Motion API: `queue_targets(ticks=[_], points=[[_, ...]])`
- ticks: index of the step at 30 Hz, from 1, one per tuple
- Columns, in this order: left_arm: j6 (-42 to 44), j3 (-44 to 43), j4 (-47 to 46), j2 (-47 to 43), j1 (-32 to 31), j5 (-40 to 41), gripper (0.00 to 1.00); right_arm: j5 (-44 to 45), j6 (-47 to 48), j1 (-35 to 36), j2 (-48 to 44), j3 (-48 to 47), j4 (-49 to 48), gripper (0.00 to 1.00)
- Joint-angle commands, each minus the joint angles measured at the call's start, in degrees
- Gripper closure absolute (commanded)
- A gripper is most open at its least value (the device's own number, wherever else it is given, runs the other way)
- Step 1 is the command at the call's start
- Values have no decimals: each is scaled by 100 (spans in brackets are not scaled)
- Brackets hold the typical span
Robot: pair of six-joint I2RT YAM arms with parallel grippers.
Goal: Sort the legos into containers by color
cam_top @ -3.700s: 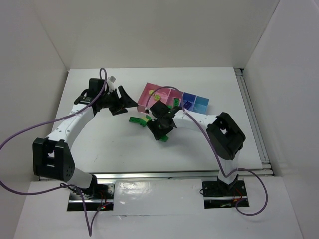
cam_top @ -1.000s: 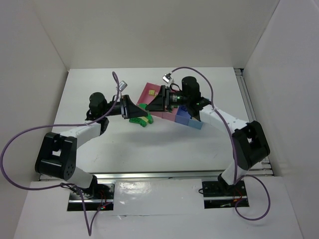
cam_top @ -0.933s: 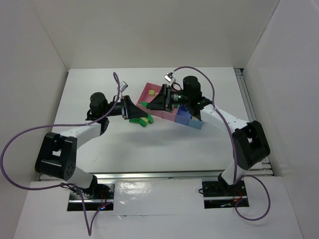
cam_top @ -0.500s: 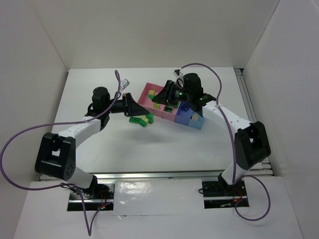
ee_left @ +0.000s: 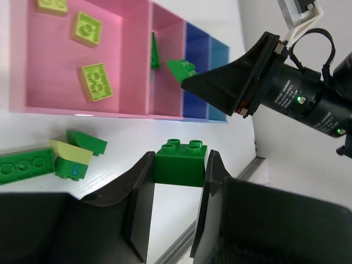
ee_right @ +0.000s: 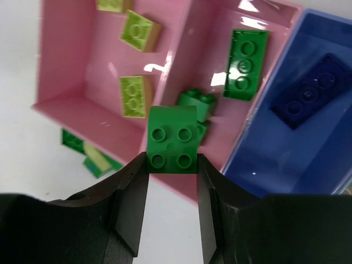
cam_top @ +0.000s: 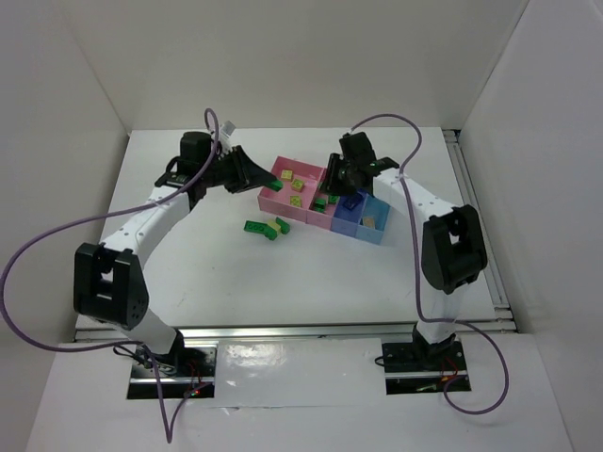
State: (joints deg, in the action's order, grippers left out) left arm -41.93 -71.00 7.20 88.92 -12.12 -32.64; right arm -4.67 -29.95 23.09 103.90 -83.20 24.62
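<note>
Collision worries me: my right claw (ee_right: 172,165) grips a green brick (ee_right: 172,137) over the second bin (ee_right: 209,60), while my left claw (ee_left: 177,181), clenched on another green brick (ee_left: 180,159) near the pink bin (ee_left: 44,71), could crowd that same narrow slot.

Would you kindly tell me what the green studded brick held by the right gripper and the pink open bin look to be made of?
The green studded brick in the right gripper is likely hard moulded plastic: smooth, softly shiny, with crisp round studs. The pink open bin looks like glossy rigid plastic, its thin walls carrying bright white glare.
</note>
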Motion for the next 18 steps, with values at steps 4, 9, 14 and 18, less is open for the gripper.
queue_targets(ticks=[4, 9, 14, 18], points=[[98, -853, 913, 634, -395, 785, 100, 590, 271, 29, 386, -434, 281, 69], [159, -1451, 1029, 1126, -519, 733, 100, 484, 271, 29, 447, -434, 70, 19], [265, -1899, 1195, 1574, -721, 786, 100, 642, 271, 29, 158, -303, 16, 18], [212, -2302, 1196, 1996, -984, 839, 100, 1379, 165, -50, -683, 110, 16, 27]])
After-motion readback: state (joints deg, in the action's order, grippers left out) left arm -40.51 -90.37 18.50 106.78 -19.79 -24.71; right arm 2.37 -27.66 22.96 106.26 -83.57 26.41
